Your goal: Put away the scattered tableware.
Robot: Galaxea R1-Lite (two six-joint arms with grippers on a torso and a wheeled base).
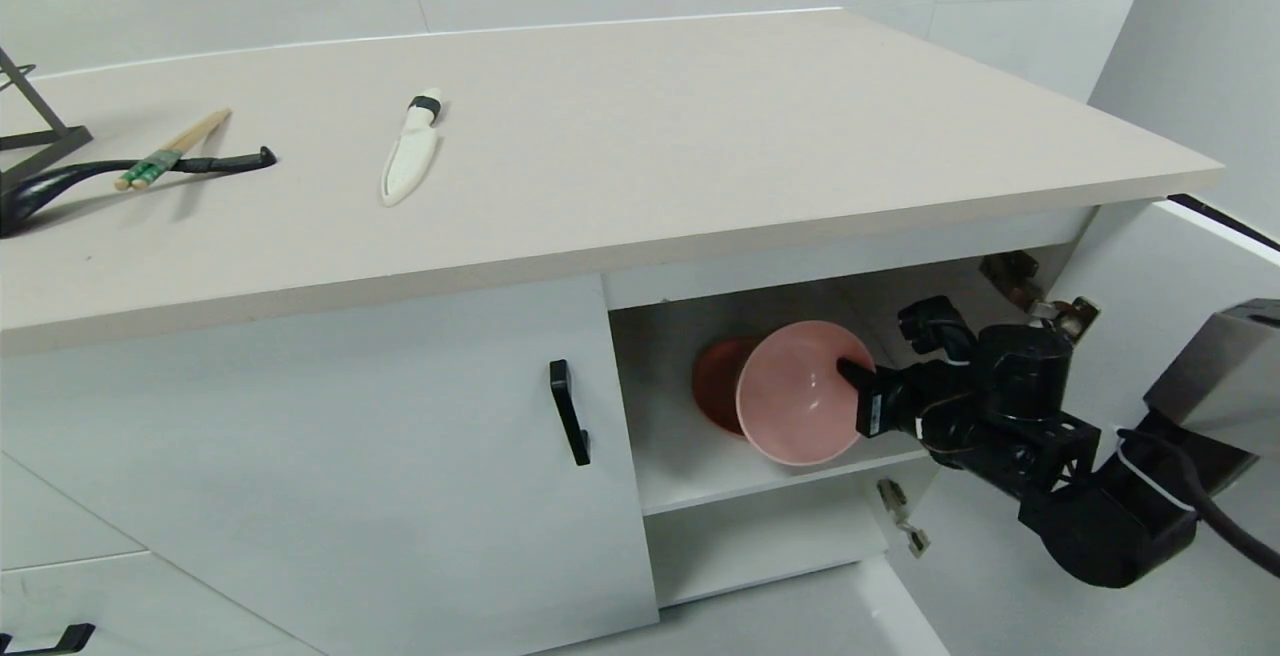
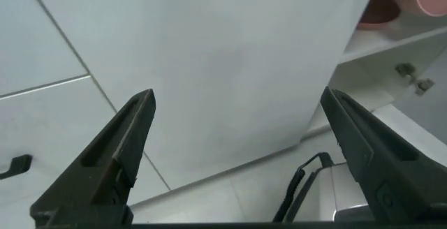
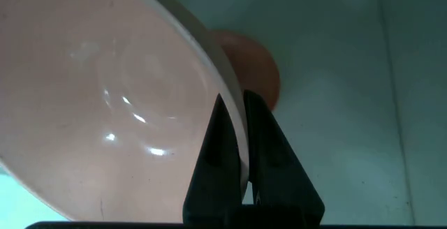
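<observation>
The right tool [image 1: 855,376] is clamped on the rim of the pink bowl [image 1: 795,391], which is held tilted on its side inside the open cabinet, just above the shelf [image 1: 700,476]. The bowl is not yet released, it seems. The left tool [image 2: 237,100] is seen spread wide, nothing held, low before the closed cabinet door [image 1: 400,436]. Just behind the pink bowl, a red bowl [image 1: 715,386] is already stowed on the shelf. Farther off, on the tabletop [image 1: 700,136], plenty is left: a white knife [image 1: 410,151], and to its left chopsticks [image 1: 170,149] laid across a black ladle [image 1: 215,163]. Perhaps half-done, it is judged.
</observation>
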